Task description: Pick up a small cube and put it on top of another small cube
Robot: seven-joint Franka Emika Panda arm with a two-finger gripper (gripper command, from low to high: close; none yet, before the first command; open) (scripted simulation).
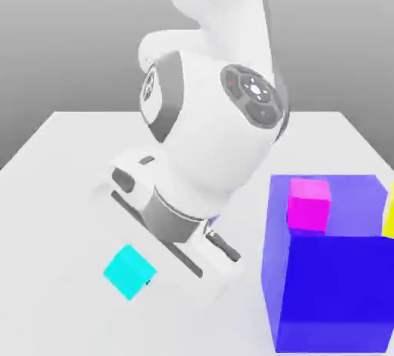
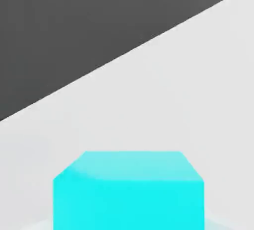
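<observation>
The white robot arm [image 1: 212, 101] leans down over the pale grey worktop [image 1: 69, 154] and takes up the middle of the exterior view, its wrist and hand reaching toward 7 o'clock. At the tip of the hand, toward 7 o'clock from the picture's centre, sits the small cyan cube [image 1: 129, 271], tilted so that one corner points down and touching the end of the hand, where the gripper [image 1: 151, 276] meets it. The jaws are clenched on the cyan cube, as narrow as it lets them; the hand itself hides most of the fingers in the exterior view. In the hand view the same cyan cube [image 2: 129, 194] sits close under the camera, with bare worktop [image 2: 198, 75] behind it and a dark background beyond the worktop's slanted edge. Whether the cube rests on the worktop or hangs just above it cannot be told. At about 4 o'clock in the exterior view stands the big blue cube [image 1: 331, 285], well apart from the cyan cube. A magenta cube [image 1: 308, 204] shows against the big blue cube's upper part, seemingly on top of it near its front edge. At 3 o'clock, cut by the exterior view's right edge, a sliver of the yellow cube [image 1: 389, 212] shows just beside the big blue cube's upper part.
</observation>
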